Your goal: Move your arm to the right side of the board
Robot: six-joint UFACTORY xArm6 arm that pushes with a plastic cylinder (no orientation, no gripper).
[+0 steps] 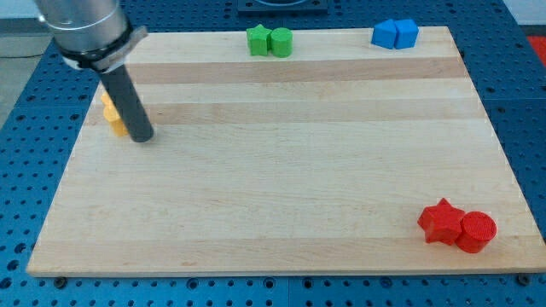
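My tip (142,136) rests on the wooden board (281,170) near its left edge, in the upper left part of the view. The dark rod rises up and to the left from it. A yellow block (112,117) lies just left of the tip, partly hidden behind the rod, so its shape is unclear. A green star (258,39) and a green cylinder (281,42) sit together at the top edge. Two blue blocks (394,33) sit at the top right corner. A red star (441,221) and a red cylinder (475,231) sit together at the bottom right.
The board lies on a blue perforated table (26,170) that surrounds it on all sides. The arm's grey body (81,26) fills the view's top left corner.
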